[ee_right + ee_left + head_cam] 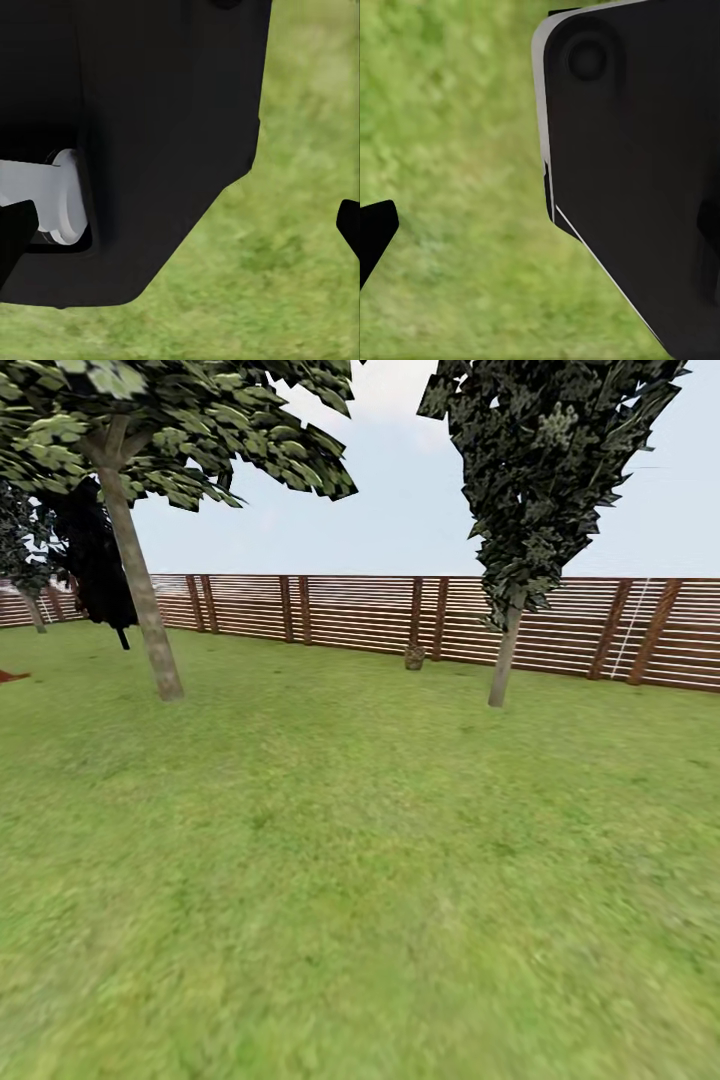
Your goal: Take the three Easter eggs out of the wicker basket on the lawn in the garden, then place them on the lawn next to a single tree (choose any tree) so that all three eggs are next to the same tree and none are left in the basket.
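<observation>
The lawn (360,880) runs to the fence (350,610), with two pale-trunked trees ahead, one at left (145,600), one at right (505,650). A small brown thing by the fence (414,656), between them and far off, may be the basket; no eggs are visible. Both pincers hang over grass, apparently empty; how wide each is spread I cannot tell.

Even, bright daylight lies over my head view, with no clear source. The lawn (360,840) is sharpest near the fence (350,615) and smears into streaky blur toward me. The fence line bows slightly at its ends. The tree (140,600) left of the fence's middle casts only a faint dark patch at its foot. Its foliage looks blocky and speckled. In both wrist views the grass is soft and out of focus, and my dark body panels show no glare.
</observation>
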Robot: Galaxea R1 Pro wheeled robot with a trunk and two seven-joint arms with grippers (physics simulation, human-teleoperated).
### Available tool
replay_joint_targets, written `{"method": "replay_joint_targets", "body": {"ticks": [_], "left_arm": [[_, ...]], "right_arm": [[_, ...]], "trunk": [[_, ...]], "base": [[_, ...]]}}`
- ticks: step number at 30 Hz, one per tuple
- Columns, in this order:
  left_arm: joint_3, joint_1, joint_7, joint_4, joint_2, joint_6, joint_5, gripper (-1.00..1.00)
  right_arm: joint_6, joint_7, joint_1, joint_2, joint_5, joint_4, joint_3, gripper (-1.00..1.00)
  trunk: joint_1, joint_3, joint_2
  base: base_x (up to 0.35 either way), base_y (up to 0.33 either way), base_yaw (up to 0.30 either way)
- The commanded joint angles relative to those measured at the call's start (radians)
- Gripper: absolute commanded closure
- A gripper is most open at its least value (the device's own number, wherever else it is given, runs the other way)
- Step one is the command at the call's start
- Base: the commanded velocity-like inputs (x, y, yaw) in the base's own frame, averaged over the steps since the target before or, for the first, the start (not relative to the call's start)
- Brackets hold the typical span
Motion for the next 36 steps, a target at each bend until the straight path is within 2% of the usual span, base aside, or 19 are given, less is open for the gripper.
{"method": "replay_joint_targets", "body": {"ticks": [1,36], "left_arm": [[-0.007,-0.001,0.0,0.001,0.0,-0.004,-0.001,-1.0],[-0.007,-0.001,0.0,0.0,0.0,-0.004,0.0,-1.0]], "right_arm": [[0.0,0.001,0.0,0.0,0.002,0.0,-0.001,-1.0],[0.0,0.001,0.0,0.0,0.002,0.0,-0.001,-1.0]], "trunk": [[0.001,-0.001,-0.001],[0.001,-0.001,-0.001]], "base": [[0.178,0.089,0.0],[0.177,0.088,0.0]]}}
